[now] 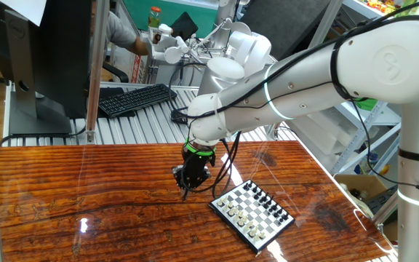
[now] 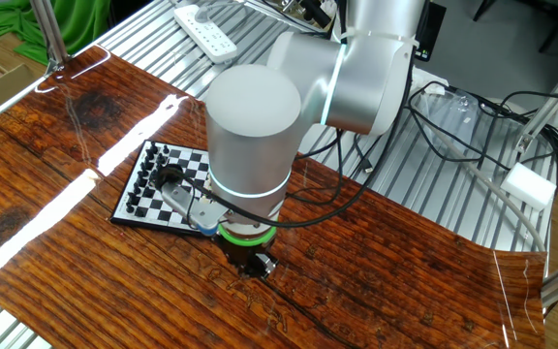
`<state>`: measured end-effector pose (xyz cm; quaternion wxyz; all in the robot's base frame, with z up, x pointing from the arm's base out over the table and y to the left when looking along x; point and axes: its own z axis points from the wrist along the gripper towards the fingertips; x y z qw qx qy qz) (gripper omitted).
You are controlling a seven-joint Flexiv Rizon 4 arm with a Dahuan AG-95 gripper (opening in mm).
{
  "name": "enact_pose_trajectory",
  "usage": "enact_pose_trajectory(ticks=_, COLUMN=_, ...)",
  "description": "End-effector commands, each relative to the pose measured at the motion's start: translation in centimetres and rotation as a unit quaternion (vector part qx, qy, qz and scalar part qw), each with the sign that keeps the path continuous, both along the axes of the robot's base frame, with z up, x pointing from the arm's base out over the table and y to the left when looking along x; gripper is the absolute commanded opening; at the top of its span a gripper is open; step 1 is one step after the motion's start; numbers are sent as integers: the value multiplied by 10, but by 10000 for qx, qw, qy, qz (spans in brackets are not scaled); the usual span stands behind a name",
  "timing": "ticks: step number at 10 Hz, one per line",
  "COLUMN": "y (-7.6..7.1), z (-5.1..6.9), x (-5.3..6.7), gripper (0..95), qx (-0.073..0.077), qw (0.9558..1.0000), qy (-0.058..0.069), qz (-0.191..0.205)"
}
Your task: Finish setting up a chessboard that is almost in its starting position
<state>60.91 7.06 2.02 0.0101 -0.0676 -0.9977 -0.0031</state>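
Hovering low over the wooden table (image 1: 86,189), the gripper (image 1: 186,182) hangs just beside the chessboard (image 1: 253,211), off the board's corner and not above any square. In one fixed view its dark fingers point down close to the wood, but they are small and dark against the grain, so I cannot tell if they are apart, together, or closed on a piece. In the other fixed view the arm's thick wrist leaves the gripper's dark fingers in view.

The chessboard lies flat on the table, turned at an angle, with black pieces along one side and white pieces along the opposite side. The pieces are too tiny to say which one is out of place.

My judgement is that the step in hand happens beside the board: either picking up a stray piece from the wood, or carrying one toward its square. The next move calls for a short, careful travel over the board's rim and a straight descent between neighbours, because the pieces stand close together and tip easily.

No brand, label or writing can be read; a round emblem on the arm's white joint is too faint.
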Motion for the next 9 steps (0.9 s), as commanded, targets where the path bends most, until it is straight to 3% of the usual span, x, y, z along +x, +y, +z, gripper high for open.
enact_pose_trajectory(ticks=1, y=0, z=-1, x=1, gripper=0, qx=-1, qw=10000, qy=-4, qz=-10)
enact_pose_trajectory(ticks=3, y=0, z=-1, x=2, gripper=0, qx=-2, qw=10000, qy=-7, qz=-28)
enact_pose_trajectory(ticks=4, y=0, z=-1, x=2, gripper=190, qx=-2, qw=10000, qy=-6, qz=-37)
enact_pose_trajectory(ticks=9, y=1, z=-6, x=3, gripper=190, qx=-7, qw=10000, qy=-56, qz=-49)
